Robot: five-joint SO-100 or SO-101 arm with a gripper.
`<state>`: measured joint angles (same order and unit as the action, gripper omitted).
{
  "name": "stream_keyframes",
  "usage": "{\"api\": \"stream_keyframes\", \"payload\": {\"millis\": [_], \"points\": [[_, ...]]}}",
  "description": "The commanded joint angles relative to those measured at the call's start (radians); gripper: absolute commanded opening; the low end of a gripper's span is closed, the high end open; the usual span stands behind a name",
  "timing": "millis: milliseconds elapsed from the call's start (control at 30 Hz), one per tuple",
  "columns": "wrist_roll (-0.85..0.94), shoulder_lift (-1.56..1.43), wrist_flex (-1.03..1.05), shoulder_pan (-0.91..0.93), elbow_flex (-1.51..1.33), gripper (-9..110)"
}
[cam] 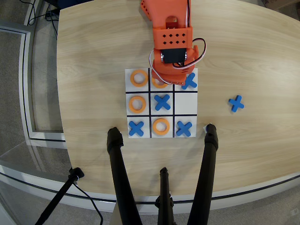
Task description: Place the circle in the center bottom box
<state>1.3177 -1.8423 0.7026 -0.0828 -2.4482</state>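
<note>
In the overhead view, the arm hangs over the board's top middle cell, where an orange circle (160,83) lies partly hidden; fingers' state cannot be told.

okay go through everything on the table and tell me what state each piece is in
board: eight of nine cells filled, middle right cell empty
circle: flat in center bottom box
top middle ring: partly hidden by arm
gripper: over top row, jaws hidden
loose blue X: flat, off board
</note>
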Motion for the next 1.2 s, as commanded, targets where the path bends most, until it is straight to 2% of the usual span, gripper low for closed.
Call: {"api": "stream_keyframes", "payload": {"millis": [0, 133, 267, 500, 767, 967, 1067, 1167], "points": [[0.003, -0.009, 0.017, -0.003, -0.012, 0], [0.003, -0.021, 0.038, -0.006, -0.008, 0], [0.003, -0.032, 0.086, -0.006, 0.023, 13], [0.003, -0.048, 0.153, 0.003, 0.121, 13], [-0.025, -0.08, 0.442, 0.009, 0.509, 13], [-0.051, -0.163, 0.56, 0.086, 0.773, 13], [-0.029, -0.253, 0.538, 0.19, 0.778, 13], [-0.003, -0.383, 0.393, 0.308, 0.609, 13]]}}
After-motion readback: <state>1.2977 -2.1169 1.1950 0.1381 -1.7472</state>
